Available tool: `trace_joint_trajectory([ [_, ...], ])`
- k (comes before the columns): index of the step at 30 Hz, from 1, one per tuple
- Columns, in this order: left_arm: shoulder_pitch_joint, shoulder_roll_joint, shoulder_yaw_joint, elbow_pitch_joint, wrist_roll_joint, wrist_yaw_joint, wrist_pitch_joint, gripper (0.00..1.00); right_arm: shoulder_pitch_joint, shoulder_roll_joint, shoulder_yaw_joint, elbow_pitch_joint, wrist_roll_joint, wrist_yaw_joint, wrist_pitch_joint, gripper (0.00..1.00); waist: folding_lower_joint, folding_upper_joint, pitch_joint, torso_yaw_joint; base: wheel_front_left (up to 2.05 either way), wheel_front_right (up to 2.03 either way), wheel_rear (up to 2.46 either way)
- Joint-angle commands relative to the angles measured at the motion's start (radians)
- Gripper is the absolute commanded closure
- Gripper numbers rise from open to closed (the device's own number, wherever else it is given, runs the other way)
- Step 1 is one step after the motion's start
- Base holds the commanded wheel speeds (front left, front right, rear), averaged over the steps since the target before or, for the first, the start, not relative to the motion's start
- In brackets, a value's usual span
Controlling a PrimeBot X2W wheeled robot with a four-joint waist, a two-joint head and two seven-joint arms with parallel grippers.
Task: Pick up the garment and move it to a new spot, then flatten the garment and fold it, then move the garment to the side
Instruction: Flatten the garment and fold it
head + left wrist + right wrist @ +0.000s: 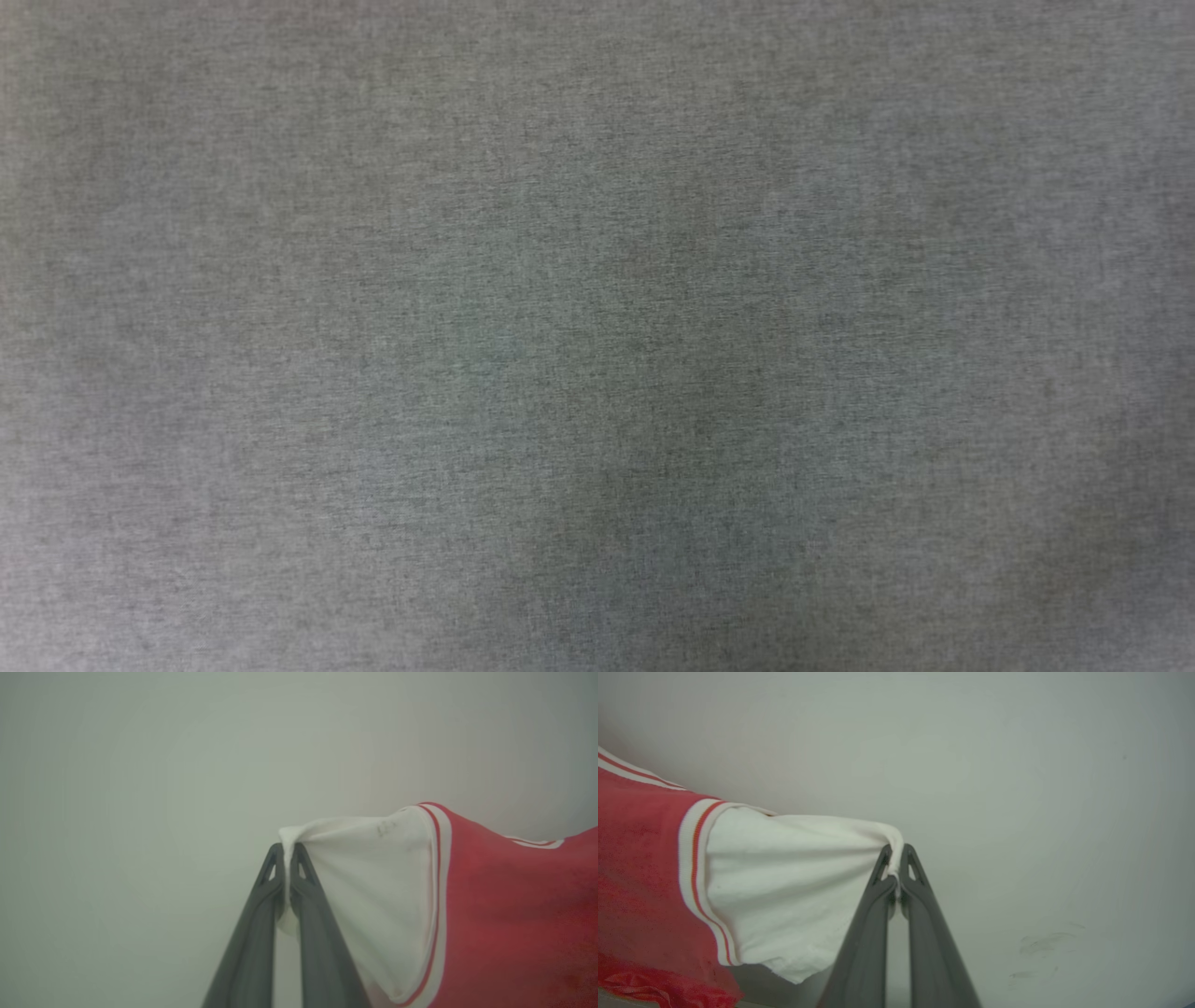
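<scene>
From the bottom centre of the left wrist view rises the left gripper (286, 853), its two dark fingers closed on the bunched edge of a white sleeve (373, 877) of the garment (504, 896). The red body is at the lower right. In the right wrist view, the right gripper (896, 853) pinches the other white sleeve (784, 877), with the red body at the left edge. Behind both is a pale plain background (140, 765). The head view shows a grey woven surface (597, 336).

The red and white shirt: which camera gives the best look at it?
The left wrist view: the shirt spreads widest there, white sleeve pinched in shut jaws, striped trim and red body beside it. The right wrist view shows its other white sleeve, likewise pinched, with less red. The head view faces a grey surface.
</scene>
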Motion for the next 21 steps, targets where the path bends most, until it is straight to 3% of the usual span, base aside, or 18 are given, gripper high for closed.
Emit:
trace_joint_trajectory([
  [1, 0.032, 0.001, -0.008, 0.017, 0.001, -0.005, -0.024, 1.00, 0.027, 0.009, 0.004, 0.020, -0.003, -0.001, -0.022, 1.00, -0.0003, -0.0001, 0.006, 0.006, 0.00, 0.00, 0.00],
  [7, 0.203, -0.031, -0.060, 0.067, -0.007, -0.010, -0.103, 1.00, 0.151, 0.035, 0.041, 0.093, 0.011, -0.001, -0.101, 1.00, -0.0003, -0.0001, -0.051, 0.017, 0.00, 0.00, 0.00],
  [13, 0.462, -0.053, -0.115, 0.078, -0.033, -0.004, -0.118, 1.00, 0.342, 0.034, 0.101, 0.121, 0.103, -0.001, -0.096, 1.00, -0.0003, -0.0001, -0.174, 0.025, 0.00, 0.00, 0.00],
  [18, 0.716, -0.066, -0.157, 0.000, -0.069, 0.029, -0.085, 1.00, 0.552, -0.029, 0.158, 0.076, 0.231, -0.001, -0.051, 1.00, -0.0003, -0.0001, -0.290, 0.049, 0.00, 0.00, 0.00],
  [21, 0.877, -0.044, -0.174, -0.061, -0.095, 0.049, -0.060, 1.00, 0.697, -0.075, 0.199, 0.010, 0.302, -0.001, -0.023, 1.00, -0.0003, -0.0001, -0.349, 0.056, 0.00, 0.00, 0.00],
])
